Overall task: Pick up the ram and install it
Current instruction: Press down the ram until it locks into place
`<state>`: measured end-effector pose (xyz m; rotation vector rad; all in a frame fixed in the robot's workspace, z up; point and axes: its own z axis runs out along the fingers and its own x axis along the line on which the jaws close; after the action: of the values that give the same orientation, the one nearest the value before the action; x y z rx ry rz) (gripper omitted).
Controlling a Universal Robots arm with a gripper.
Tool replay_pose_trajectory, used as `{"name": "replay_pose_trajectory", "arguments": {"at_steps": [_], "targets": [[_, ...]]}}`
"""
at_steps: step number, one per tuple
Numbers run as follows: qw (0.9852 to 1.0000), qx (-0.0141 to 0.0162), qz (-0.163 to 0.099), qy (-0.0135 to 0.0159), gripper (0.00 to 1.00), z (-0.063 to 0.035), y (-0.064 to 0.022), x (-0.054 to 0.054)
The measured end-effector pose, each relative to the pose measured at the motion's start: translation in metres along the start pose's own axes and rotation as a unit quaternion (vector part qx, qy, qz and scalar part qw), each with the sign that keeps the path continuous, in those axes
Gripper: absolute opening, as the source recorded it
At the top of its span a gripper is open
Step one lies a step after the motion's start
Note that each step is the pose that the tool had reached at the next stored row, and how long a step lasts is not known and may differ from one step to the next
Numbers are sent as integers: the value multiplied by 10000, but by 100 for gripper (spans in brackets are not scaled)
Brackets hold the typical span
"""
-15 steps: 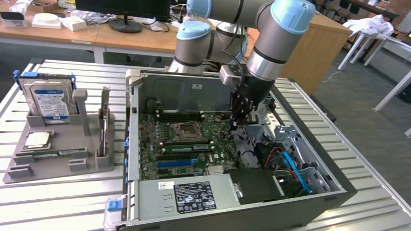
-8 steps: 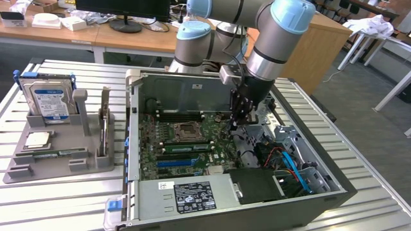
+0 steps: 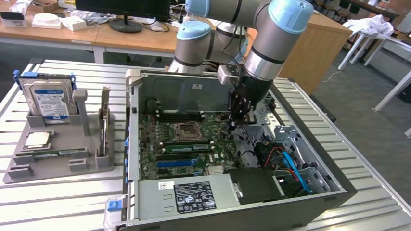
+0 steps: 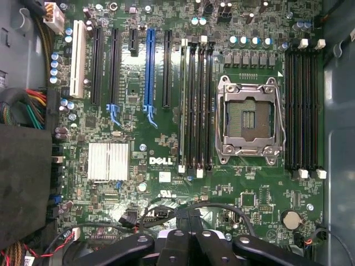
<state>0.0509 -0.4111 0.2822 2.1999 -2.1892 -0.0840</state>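
"DELL" stands in white on the green motherboard (image 4: 161, 161); other labels are unreadable.

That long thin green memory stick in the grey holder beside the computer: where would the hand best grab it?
The long, narrow green memory stick seems to sit on edge in a groove of the grey plastic holder, upper edge exposed. So probably pinch its two flat faces mid-length, coming from straight above.

Silver tubular arm (image 3: 260, 60), pale blue joint caps, black wrist section, black gripper (image 4: 188, 244) fingers, grey mounting bracket
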Motion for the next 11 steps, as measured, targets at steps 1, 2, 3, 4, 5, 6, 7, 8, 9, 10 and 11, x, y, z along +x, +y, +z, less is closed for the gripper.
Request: {"name": "replay_pose_trajectory", "arguments": {"at_steps": [1,2,3,4,5,6,7,8,9,10,11], "targets": [[10000,0,0,0,10,0,0,0],[10000,0,3,0,10,1,8,-1],[10000,0,27,-2,10,3,17,-1],[9999,1,108,-7,10,5,16,0],[9998,2,198,-12,10,8,16,0],[9996,3,287,-17,10,10,16,0],[9993,5,376,-22,10,12,16,0],[9989,6,466,-28,10,14,15,0],[9984,7,558,-34,10,16,15,0],[9979,8,647,-39,10,18,15,0],[9973,9,737,-45,10,19,15,0]]}}
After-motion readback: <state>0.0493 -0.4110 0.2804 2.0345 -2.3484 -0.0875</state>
